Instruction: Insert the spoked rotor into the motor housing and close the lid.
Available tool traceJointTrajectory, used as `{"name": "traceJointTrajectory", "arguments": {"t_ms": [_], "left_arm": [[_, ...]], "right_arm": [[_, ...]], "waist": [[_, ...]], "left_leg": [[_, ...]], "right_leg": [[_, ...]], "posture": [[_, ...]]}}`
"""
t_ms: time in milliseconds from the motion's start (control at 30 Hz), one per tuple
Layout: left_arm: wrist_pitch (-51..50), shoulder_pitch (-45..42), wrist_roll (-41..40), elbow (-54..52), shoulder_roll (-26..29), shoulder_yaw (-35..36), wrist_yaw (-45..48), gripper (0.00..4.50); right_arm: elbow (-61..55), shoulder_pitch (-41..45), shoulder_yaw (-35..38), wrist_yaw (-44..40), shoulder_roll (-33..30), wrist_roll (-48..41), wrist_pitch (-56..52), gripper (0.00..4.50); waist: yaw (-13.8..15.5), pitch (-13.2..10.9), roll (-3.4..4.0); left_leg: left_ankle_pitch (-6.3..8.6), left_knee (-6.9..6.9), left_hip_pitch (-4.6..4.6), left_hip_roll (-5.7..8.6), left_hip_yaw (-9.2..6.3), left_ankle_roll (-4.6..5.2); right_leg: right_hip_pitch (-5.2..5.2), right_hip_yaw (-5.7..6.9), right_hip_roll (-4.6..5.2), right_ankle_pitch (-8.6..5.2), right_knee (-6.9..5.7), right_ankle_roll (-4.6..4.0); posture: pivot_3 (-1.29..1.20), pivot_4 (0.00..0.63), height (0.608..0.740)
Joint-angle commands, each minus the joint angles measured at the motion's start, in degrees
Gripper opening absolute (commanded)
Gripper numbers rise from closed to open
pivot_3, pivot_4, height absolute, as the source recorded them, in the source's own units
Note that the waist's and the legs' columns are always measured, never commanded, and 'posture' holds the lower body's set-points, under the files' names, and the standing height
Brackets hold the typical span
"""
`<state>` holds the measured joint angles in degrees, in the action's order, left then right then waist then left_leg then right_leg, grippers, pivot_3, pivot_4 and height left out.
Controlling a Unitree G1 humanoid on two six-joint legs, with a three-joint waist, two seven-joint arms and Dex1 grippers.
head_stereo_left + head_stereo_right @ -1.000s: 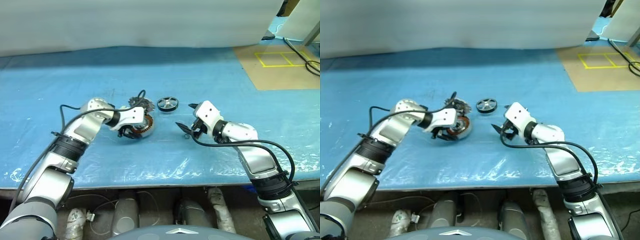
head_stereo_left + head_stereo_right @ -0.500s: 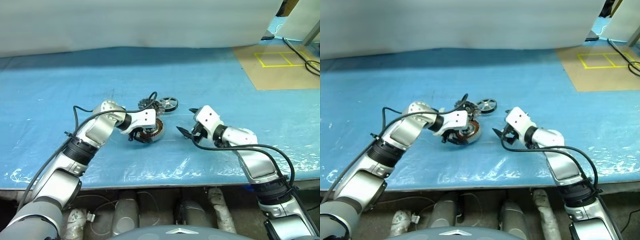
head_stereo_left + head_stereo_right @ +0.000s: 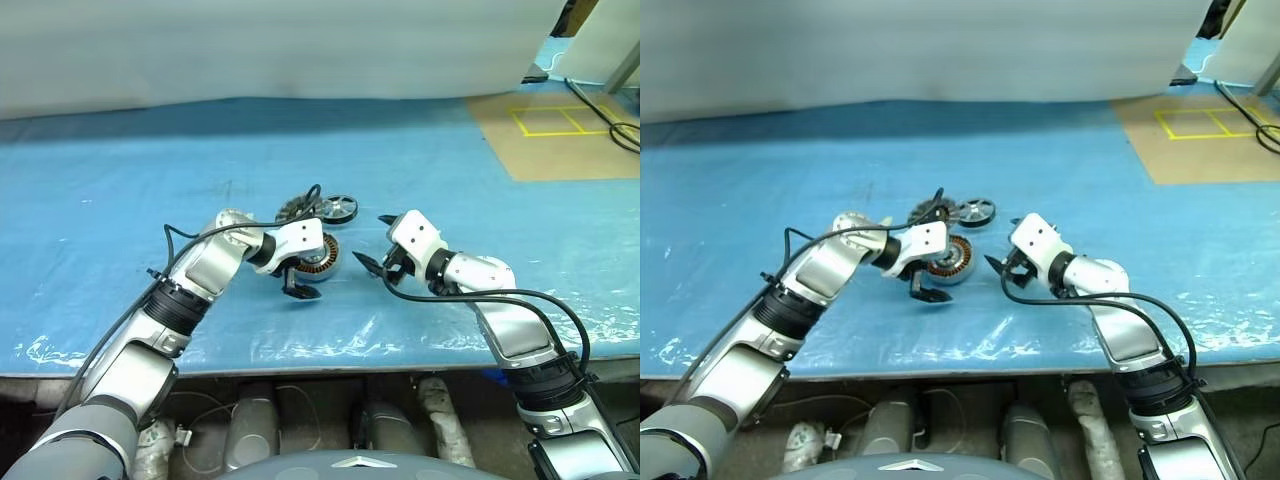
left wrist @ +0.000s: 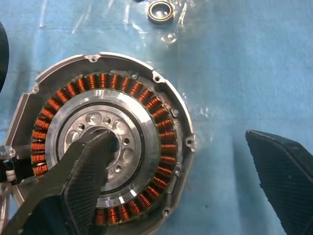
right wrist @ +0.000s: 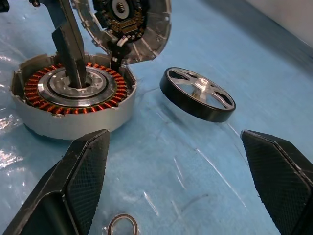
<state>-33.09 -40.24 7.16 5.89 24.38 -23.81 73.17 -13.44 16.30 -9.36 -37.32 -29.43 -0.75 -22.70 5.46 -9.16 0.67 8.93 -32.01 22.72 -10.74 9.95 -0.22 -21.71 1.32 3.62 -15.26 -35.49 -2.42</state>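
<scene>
The motor housing [image 3: 320, 264], a grey shell with copper windings, lies flat on the blue sheet. Its lid [image 3: 295, 210] stands tipped open behind it, circuit board showing [image 5: 128, 18]. The spoked rotor [image 3: 337, 208] lies just behind and right of the housing, beside the lid, and appears as a dark-rimmed wheel [image 5: 198, 94] in the right wrist view. My left gripper [image 4: 177, 137] is open over the housing [image 4: 102, 147], one finger on its centre hub, the other out over the sheet. My right gripper [image 3: 370, 238] is open and empty, right of the housing.
A small loose bearing ring [image 5: 121, 225] lies on the sheet between the housing and my right gripper. The blue-covered table's front edge [image 3: 330, 350] runs near. Brown floor with yellow tape [image 3: 560, 120] is at the back right.
My left gripper carried the housing to the right, toward the right gripper, then opened and let it lie flat. The right gripper stayed where it was.
</scene>
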Motion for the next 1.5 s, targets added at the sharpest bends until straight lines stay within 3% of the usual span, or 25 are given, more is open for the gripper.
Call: {"name": "traceJointTrajectory", "arguments": {"t_ms": [33,167,367,733,833,933,1033,1167,1300,1500], "left_arm": [[-9.95,0.67,-6.72,-2.01,0.41,2.41,2.61,4.47],[-16.12,0.58,-14.24,-7.28,4.29,6.31,5.73,4.47],[-13.51,3.12,-20.52,-12.29,11.9,7.36,9.1,4.47],[-12.0,4.59,-24.92,-10.79,14.66,10.31,5.37,4.47],[-10.1,5.16,-24.79,-7.58,16.43,11.36,4.7,4.47],[-8.39,5.68,-25.89,-3.9,17.6,14.49,4.03,4.47],[-4.91,7.02,-28.41,-2.27,15.96,18.91,2.47,4.47],[-4.95,11.48,-34.96,-3.08,14.51,24.66,4.23,4.5],[3.46,19.64,-37.06,-5.49,12.5,28.83,3.55,4.5],[5.56,26.19,-37.84,-9.09,11.55,29.75,-0.26,4.5]], "right_arm": [[-0.98,0.08,0.65,0.23,-0.31,0.01,1.23,4.5],[-0.68,-0.14,0.95,0.18,-0.54,-0.03,1.4,4.5],[-0.28,-0.18,0.65,0.12,-0.51,0.02,1.71,4.5],[0.63,0.43,0.65,-1.28,-0.96,-0.59,1.93,4.5],[-3.48,-0.52,2.46,-4.16,-1.57,-5.03,-2.61,4.5],[-11.16,-3.44,5.21,-11.51,-6.41,-14.16,-12.44,4.5],[-13.27,-3.9,6.87,-12.84,-8.06,-18.77,-16.55,4.5],[-11.37,-2.85,4.54,-12.05,-6.9,-19.13,-17.04,3.56],[-9.38,-2.15,0.98,-12.64,-6.17,-18.13,-15.54,2.1],[-5.34,0.09,-1.4,-13.68,-5.63,-18.05,-14.35,0.03]], "waist": [[-0.04,0.0,0.0],[-0.1,-0.02,-0.02],[-0.2,-0.05,-0.05],[-0.21,-0.06,-0.05],[-0.37,-0.07,-0.05],[-0.15,-0.09,-0.04],[-0.04,-0.14,-0.13],[-0.24,-0.15,-0.14],[-0.32,-0.15,-0.14],[0.06,-0.2,-0.23]], "left_leg": [[0.0,0.07,0.0,0.0,0.0,0.0],[-0.04,0.14,0.42,-0.05,0.02,0.01],[-0.15,0.37,0.79,-0.07,0.01,0.18],[-0.05,0.3,0.69,-0.08,0.02,0.01],[-0.05,0.31,0.66,-0.08,0.02,0.01],[-0.05,0.33,0.68,-0.06,0.02,0.01],[-0.04,0.35,0.6,-0.08,0.0,0.0],[-0.04,0.33,0.42,-0.1,0.01,0.01],[-0.04,0.33,0.38,-0.11,0.02,0.0],[-0.04,0.3,0.43,-0.1,0.03,0.01]], "right_leg": [[-0.03,0.0,-0.02,0.0,0.02,-0.01],[-0.48,-0.01,-0.13,-0.02,0.02,-0.05],[-0.96,0.03,-0.24,0.06,-0.11,0.07],[-0.86,0.02,-0.23,-0.07,-0.16,-0.14],[-0.86,0.0,-0.25,-0.04,-0.18,-0.1],[-0.86,0.0,-0.25,0.05,-0.15,0.06],[-0.71,0.04,-0.25,0.06,-0.04,0.09],[-0.57,0.03,-0.24,-0.07,-0.07,-0.15],[-0.59,0.0,-0.24,-0.09,-0.13,-0.17],[-0.57,0.03,-0.22,-0.08,-0.1,-0.16]], "posture": [[0.0,0.15,0.74],[0.0,0.15,0.74],[0.0,0.15,0.74],[0.0,0.15,0.74],[0.0,0.15,0.74],[0.0,0.15,0.74],[0.0,0.15,0.74],[0.0,0.15,0.74],[0.0,0.15,0.74],[0.0,0.15,0.74]]}}
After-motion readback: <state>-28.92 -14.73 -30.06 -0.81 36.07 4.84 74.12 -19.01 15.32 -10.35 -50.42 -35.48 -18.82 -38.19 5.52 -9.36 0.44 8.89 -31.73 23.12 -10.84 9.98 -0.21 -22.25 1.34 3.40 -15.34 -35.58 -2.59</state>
